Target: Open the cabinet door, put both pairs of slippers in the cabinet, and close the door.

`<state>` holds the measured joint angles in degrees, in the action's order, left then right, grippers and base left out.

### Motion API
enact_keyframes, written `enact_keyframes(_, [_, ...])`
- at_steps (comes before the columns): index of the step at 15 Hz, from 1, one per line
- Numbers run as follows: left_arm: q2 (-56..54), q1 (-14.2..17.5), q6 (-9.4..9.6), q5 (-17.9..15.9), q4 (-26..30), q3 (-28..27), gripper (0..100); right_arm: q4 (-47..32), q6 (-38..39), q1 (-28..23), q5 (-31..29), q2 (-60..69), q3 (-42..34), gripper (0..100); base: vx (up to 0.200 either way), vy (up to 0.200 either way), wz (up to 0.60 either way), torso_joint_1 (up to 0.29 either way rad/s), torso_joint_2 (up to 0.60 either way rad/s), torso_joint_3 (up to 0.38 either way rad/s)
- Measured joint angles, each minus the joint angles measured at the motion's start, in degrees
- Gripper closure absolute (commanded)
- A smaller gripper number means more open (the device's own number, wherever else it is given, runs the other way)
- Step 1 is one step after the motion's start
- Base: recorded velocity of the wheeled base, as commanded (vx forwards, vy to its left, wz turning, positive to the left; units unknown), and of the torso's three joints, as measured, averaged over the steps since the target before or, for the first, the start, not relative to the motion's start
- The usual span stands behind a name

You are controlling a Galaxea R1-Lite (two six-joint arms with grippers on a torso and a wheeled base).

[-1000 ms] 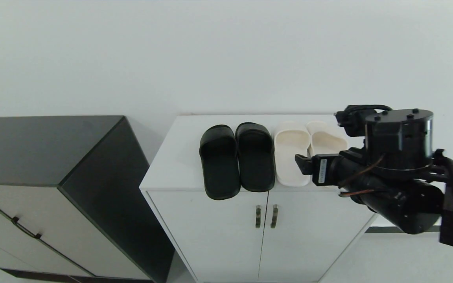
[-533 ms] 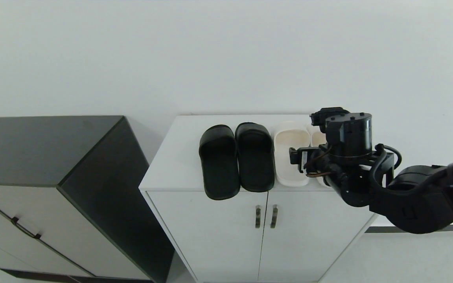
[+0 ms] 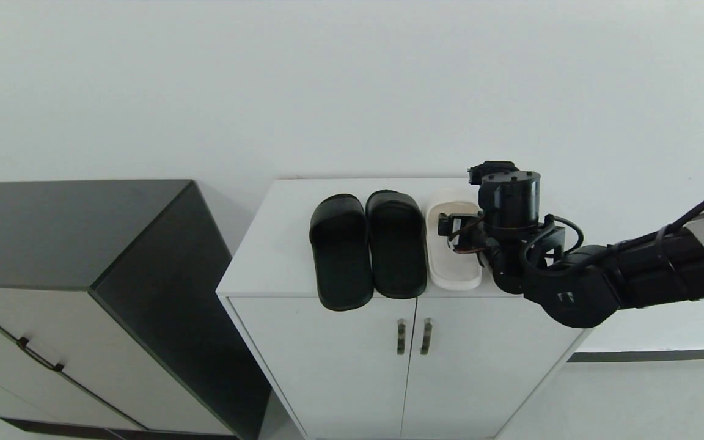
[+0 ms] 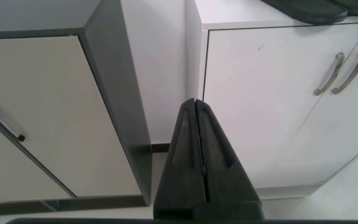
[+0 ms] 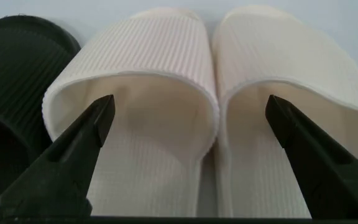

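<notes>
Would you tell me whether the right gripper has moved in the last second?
Yes: the right gripper moved leftward over the cabinet, to the white slippers.

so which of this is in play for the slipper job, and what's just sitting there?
In play: white slippers, black slippers, white cabinet (doors shut), right gripper open at the white pair, left gripper shut.
Sitting there: dark cabinet beside it.

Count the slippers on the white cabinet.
4: left black slipper and right black slipper side by side; left cream slipper beside them; right cream slipper outermost, beneath the right arm.
</notes>
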<state>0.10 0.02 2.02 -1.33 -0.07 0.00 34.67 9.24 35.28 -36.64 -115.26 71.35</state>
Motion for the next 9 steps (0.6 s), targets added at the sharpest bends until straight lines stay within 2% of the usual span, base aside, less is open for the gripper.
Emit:
enact_keyframes(1, [0.0,0.0,0.00,0.0,0.0,0.0,100,0.4,-0.3,-0.5,0.9,-0.5,0.6,100,0.000,0.000,0.00,0.000,0.00,0.000])
enact_keyframes(4, [0.0,0.0,-0.02,0.0,0.0,0.0,100,3.5,-3.3,-1.2,1.8,-1.0,1.2,100,0.000,0.000,0.00,0.000,0.00,0.000])
enact_keyframes(9, [0.0,0.1,0.00,0.0,0.0,0.0,100,3.9,-4.3,-1.4,1.8,-1.0,1.0,100,0.000,0.000,0.00,0.000,0.00,0.000])
